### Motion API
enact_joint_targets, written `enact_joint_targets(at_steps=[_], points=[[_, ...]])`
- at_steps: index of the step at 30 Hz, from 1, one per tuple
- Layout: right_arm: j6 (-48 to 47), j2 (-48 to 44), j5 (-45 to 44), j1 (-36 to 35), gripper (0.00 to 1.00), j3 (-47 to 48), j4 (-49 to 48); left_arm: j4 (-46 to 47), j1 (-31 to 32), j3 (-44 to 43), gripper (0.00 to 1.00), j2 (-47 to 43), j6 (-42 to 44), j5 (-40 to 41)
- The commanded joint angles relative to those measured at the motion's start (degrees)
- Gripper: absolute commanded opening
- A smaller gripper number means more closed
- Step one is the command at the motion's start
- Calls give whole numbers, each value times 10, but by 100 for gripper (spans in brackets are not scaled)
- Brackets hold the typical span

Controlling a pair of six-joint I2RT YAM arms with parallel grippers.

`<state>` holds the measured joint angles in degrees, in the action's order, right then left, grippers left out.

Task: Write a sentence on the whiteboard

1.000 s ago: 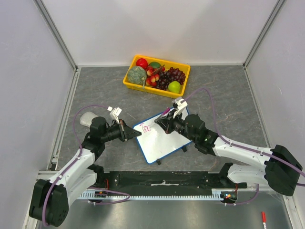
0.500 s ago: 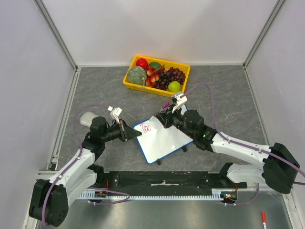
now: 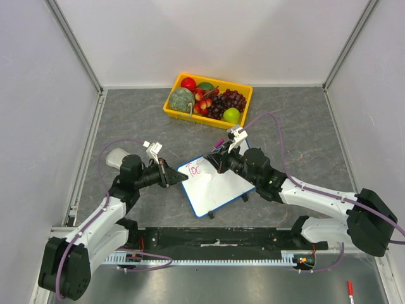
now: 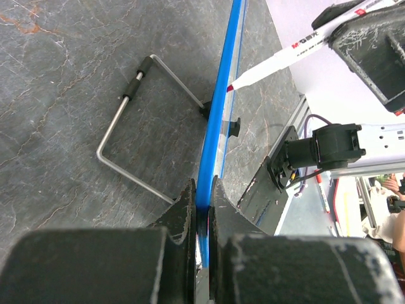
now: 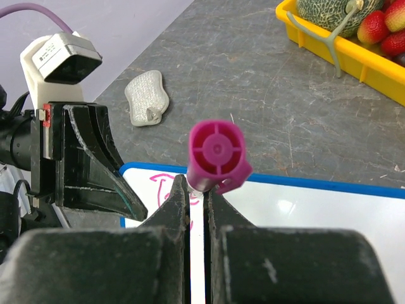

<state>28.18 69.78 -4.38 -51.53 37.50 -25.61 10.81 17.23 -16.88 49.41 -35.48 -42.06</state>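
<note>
At the left, the whiteboard (image 3: 215, 193) is being pinched at its left edge by the left hand (image 3: 182, 178). The fingers (image 4: 183, 206) of that hand are being pressed together on the thin blue rim, so the board is being steadied on the tabletop (image 3: 126, 120). Just right of that grip, the first pink letters of the sentence (image 3: 197, 168) are being shown near the board's far long edge.

Over them a pink marker (image 5: 217, 151) is being gripped by the right hand (image 3: 219, 161). Its fingers are being squeezed onto the barrel and the tip is being pointed down at the board's face. Whether the tip is being touched to the surface cannot be told.

The blank white is lying to the right of the tip, along the board's long axis, which is running from the left hand away to the right and slightly farther from the arm bases. The next stroke is therefore being judged as a rightward one, and it is being left to the right arm, the one nearer the writing.
</note>
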Motion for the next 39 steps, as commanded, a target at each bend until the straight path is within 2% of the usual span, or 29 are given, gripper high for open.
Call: enact_joint_targets(at_steps=[1,17,39], points=[[-1,-13,4,3,0,-22,0,-52,8,1,2,10,68,45],[-1,-43,21,3,0,-64,14,-54,10,0,2,11,67,47],[-16,-55,-13,20,0,8,50,-57,16,0,2,13,69,50]])
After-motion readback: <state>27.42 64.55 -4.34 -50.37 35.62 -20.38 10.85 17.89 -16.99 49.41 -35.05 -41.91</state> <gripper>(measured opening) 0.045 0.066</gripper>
